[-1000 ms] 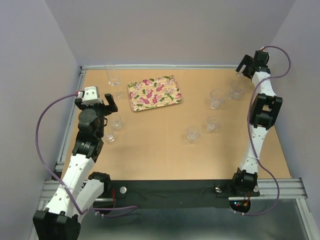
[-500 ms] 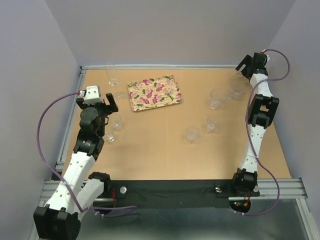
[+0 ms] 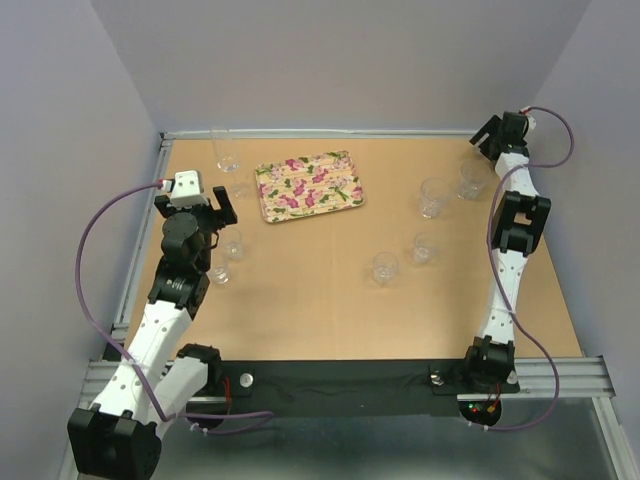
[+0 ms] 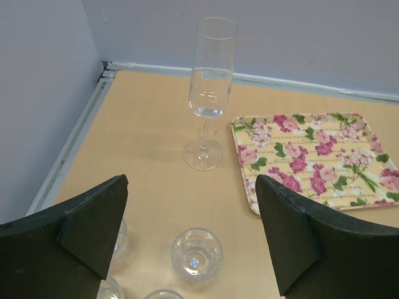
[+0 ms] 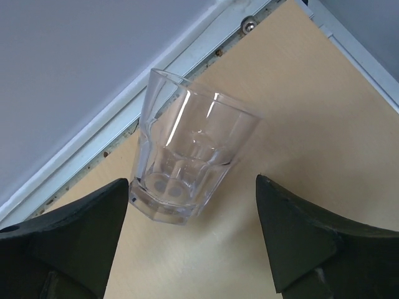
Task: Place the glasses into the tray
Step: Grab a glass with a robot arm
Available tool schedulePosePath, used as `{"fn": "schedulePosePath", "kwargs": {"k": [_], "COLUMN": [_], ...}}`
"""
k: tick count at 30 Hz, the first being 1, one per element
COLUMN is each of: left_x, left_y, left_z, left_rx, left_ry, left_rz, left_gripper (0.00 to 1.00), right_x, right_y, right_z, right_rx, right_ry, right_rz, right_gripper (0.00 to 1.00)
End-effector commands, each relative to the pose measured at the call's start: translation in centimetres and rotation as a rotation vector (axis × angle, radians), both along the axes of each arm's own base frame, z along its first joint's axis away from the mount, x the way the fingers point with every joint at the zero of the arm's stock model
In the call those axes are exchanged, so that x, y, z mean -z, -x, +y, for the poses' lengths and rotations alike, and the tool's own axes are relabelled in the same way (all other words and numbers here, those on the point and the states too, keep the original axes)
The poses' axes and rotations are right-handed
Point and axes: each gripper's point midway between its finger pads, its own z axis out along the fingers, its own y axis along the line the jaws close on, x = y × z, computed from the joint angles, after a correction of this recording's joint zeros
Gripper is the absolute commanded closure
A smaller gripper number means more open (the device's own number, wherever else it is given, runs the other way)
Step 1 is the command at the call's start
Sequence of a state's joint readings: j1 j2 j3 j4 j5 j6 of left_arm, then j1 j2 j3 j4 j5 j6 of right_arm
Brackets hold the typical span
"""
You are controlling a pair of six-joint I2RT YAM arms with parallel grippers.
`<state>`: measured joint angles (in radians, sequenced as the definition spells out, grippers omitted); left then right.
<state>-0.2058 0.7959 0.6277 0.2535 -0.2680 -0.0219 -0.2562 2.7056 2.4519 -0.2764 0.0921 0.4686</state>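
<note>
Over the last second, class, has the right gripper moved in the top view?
Yes. The right gripper has shifted slightly left and nearer, toward the rightmost tumbler, which stayed put.

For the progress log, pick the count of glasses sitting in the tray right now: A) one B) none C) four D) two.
B: the tray shows only its bare flower pattern, while the tall flute to its left and the other glasses stand on the table.
</note>
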Motion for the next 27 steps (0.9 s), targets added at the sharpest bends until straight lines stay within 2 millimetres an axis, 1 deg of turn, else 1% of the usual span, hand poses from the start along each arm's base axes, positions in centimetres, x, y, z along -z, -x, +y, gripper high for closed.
{"fn": "schedulePosePath", "kwargs": {"k": [1, 2, 4, 5, 6, 8, 9, 11, 12, 13, 15, 17, 18, 19, 21, 22, 23, 24, 26, 27], "left_x": [-1.5, -1.6, -1.5, -1.6, -1.6, -1.7, -1.7, -1.8, -1.9, -2.0, -2.1, -2.3, -2.4, -2.6, -2.7, -2.7, -2.9, -3.0, -3.2, -3.3], "left_y": [0.0, 0.1, 0.1, 0.2, 0.2, 0.3, 0.3, 0.4, 0.4, 0.5, 0.5, 0.6, 0.7, 0.7, 0.8, 0.8, 0.9, 0.9, 1.0, 1.1], "left_z": [0.4, 0.5, 0.5, 0.6, 0.6, 0.6, 0.7, 0.7, 0.7, 0.7, 0.6, 0.6, 0.6, 0.6, 0.5, 0.4, 0.4, 0.3, 0.2, 0.2], "left_rx": [-0.022, -0.025, -0.027, -0.028, -0.03, -0.031, -0.033, -0.033, -0.033, -0.031, -0.028, -0.027, -0.025, -0.022, -0.018, -0.013, -0.007, -0.004, 0.002, 0.004], "left_ry": [-0.005, -0.005, -0.005, -0.005, -0.005, -0.004, -0.004, -0.003, -0.003, -0.002, -0.001, 0.0, 0.001, 0.002, 0.003, 0.003, 0.005, 0.006, 0.008, 0.009], "left_rz": [-0.051, -0.057, -0.056, -0.057, -0.059, -0.062, -0.062, -0.065, -0.068, -0.071, -0.075, -0.081, -0.083, -0.09, -0.095, -0.095, -0.102, -0.104, -0.11, -0.115], "left_gripper": [0.06, 0.06, 0.06, 0.06, 0.06, 0.06, 0.06, 0.06, 0.06, 0.06, 0.06, 0.06, 0.06, 0.06, 0.06, 0.06, 0.06, 0.06, 0.06, 0.06], "right_x": [-4.0, -3.7, -3.4, -3.5, -3.4, -3.0, -2.8, -2.3, -2.4, -2.6, -2.5, -3.3, -3.3, -4.4, -5.1, -5.7, -6.8, -7.2, -7.8, -8.6], "right_y": [-1.6, -1.5, -1.4, -1.5, -1.4, -1.3, -1.2, -1.1, -1.1, -1.0, -0.8, -0.7, -0.5, -0.5, -0.3, -0.3, -0.2, -0.1, -0.1, -0.1], "right_z": [-1.9, -2.1, -2.3, -2.2, -2.2, -2.1, -2.0, -1.8, -1.7, -1.6, -1.6, -1.6, -1.5, -1.4, -1.2, -1.1, -0.8, -0.9, -0.1, 0.1], "right_rx": [0.062, 0.077, 0.082, 0.074, 0.072, 0.062, 0.058, 0.039, 0.031, 0.022, 0.011, -0.005, -0.014, -0.032, -0.052, -0.061, -0.08, -0.081, -0.124, -0.133], "right_ry": [0.025, 0.032, 0.034, 0.029, 0.023, 0.013, 0.009, -0.001, -0.001, -0.001, 0.0, 0.011, 0.015, 0.029, 0.041, 0.048, 0.057, 0.062, 0.049, 0.05], "right_rz": [-0.13, -0.125, -0.119, -0.121, -0.12, -0.113, -0.107, -0.098, -0.098, -0.099, -0.088, -0.093, -0.088, -0.099, -0.1, -0.105, -0.117, -0.12, -0.131, -0.142], "right_gripper": [0.15, 0.19, 0.25, 0.27, 0.33, 0.38, 0.43, 0.49, 0.54, 0.57, 0.61, 0.64, 0.67, 0.68, 0.7, 0.72, 0.76, 0.77, 0.78, 0.78]}}
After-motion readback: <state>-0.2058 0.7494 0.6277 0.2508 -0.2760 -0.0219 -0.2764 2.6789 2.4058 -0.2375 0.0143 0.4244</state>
